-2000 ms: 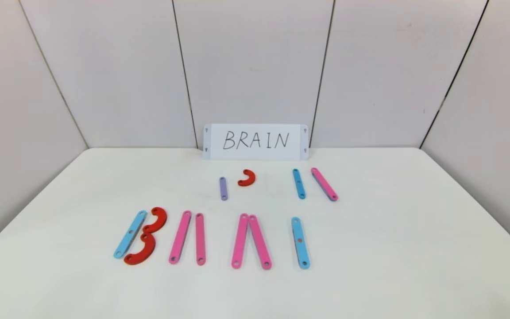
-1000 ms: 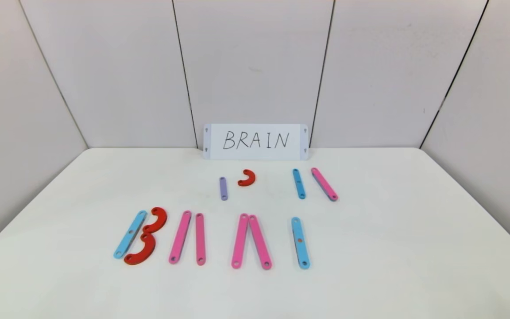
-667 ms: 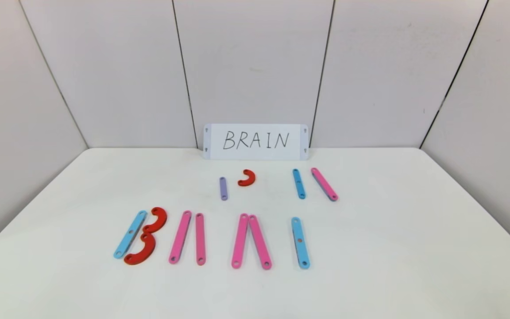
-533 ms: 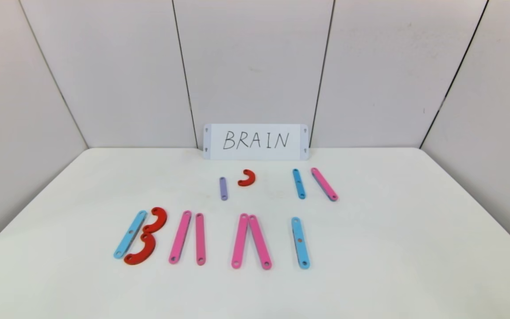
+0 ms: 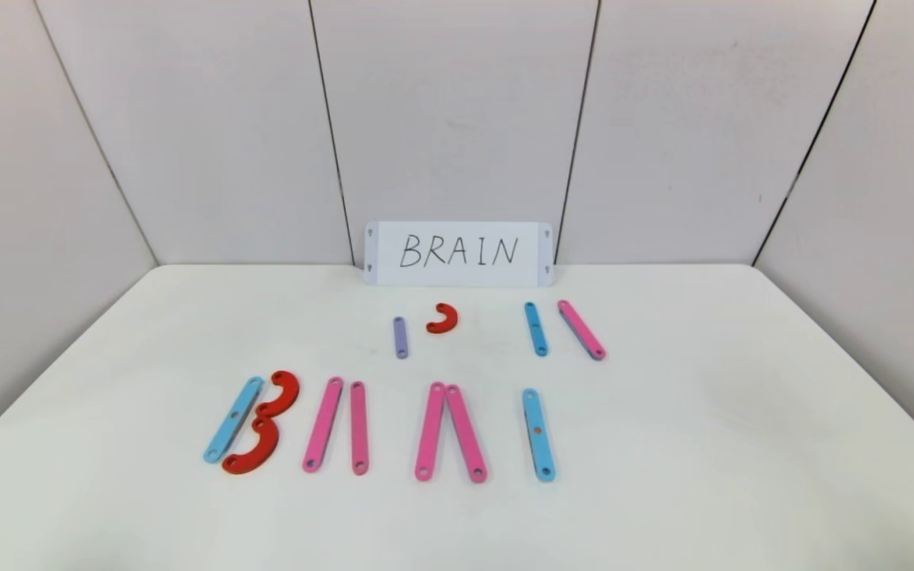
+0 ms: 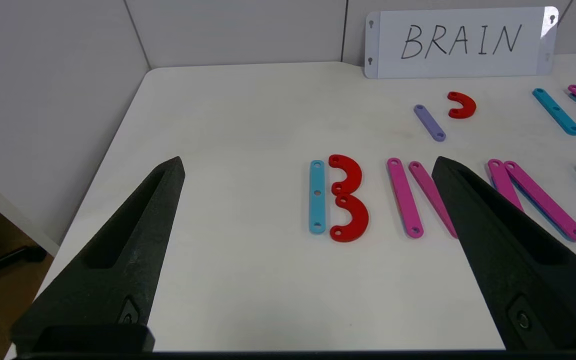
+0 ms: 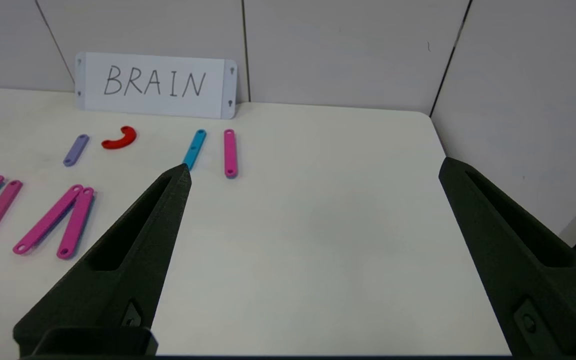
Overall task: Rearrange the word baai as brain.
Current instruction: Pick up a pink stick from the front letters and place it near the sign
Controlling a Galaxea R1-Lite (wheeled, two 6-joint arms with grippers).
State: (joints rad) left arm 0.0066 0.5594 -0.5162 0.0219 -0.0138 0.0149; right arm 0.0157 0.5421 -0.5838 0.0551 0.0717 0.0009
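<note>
— So where do the claws stand?
— Left claw [image 6: 308,170] hangs with its jaws wide apart over the near left of the white worktop [image 5: 743,444], holding nothing; the right claw [image 7: 313,170] is likewise spread and empty over the bare right side.
— And the word?
— Nothing looks rearranged yet. The front row of flat plastic letters [image 5: 382,428] reads B, two pink strip pairs, then a single blue strip [image 5: 538,434].
— What's left?
— Practically everything, I'd judge. Spare pieces lie behind, near the white BRAIN card [image 5: 458,254]: a short purple strip [image 5: 400,337], a small red C-curve [image 5: 443,318], a blue strip [image 5: 535,328] and a pink strip [image 5: 581,329], probably for the R and N.
</note>
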